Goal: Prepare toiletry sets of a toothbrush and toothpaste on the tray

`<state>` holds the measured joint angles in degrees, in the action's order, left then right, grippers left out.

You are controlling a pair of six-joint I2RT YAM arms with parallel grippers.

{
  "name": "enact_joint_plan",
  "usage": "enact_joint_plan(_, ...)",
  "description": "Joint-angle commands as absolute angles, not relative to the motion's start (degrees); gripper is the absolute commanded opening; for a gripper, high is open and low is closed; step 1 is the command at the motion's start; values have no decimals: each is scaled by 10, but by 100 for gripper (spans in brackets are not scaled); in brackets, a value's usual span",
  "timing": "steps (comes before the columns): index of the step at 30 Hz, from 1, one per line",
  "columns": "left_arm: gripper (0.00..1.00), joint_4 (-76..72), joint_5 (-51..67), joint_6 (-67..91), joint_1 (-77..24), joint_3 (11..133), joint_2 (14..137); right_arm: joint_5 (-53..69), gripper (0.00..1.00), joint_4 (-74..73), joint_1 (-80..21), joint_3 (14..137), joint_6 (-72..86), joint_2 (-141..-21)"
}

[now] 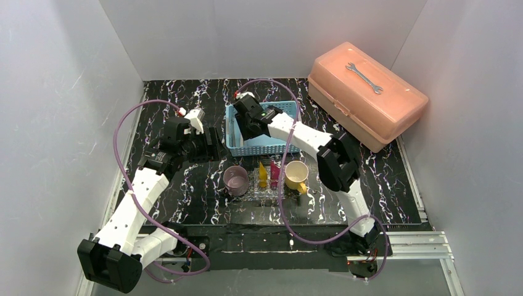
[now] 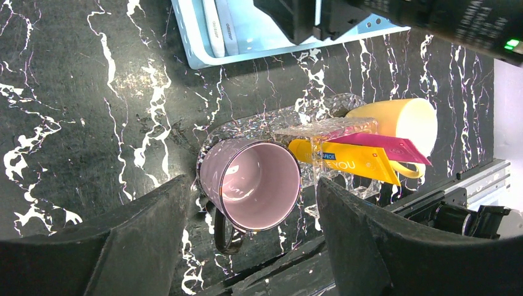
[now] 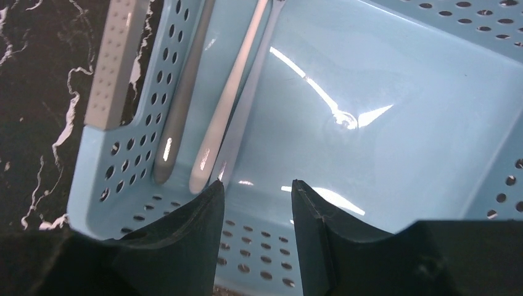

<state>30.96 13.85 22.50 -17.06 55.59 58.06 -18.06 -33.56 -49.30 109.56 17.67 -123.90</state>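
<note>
The step in hand looks like fetching a brush. The right jaws hang inside the light-blue basket, low in the right wrist frame, standing moderately apart with nothing between them. The toothbrushes lie up the left of that frame, packed side by side against the basket's perforated wall.

To do it well, I judge the jaws should shift left until they straddle just one handle, crosswise to its length. The outermost brush, farthest from the wall, seems the easiest. The handles touch each other, so a careless pinch may take two or jam a finger on the wall. Come down straight, close gently, and lift clear of the rim before carrying.

The brushes are thin, smooth and pale, one greyer than the others, and their gloss suggests they will slip.

The tray is clear, knobbly plastic on the black marbled bench, at the centre of the left wrist frame. On it are a purple cup and a yellow cup, with the yellow tube and the pink tube between them. No brush is on it yet.

The left jaws stand wide and empty, hovering over bare bench beside the basket.
</note>
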Motion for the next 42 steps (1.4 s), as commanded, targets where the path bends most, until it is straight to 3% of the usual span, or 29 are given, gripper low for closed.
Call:
enact_joint_plan(1,73,320,132,218,-172,554,569,-168,52,-314,-485,1144,191,-1270)
enact_joint_plan(13,74,320,135,218,-172,554,570,-154,51,-318,-471,1221,207,-1351)
enact_joint_plan(42,74,320,138,218,-171,558,582,-143,42,-303,-459,1244,223,-1414)
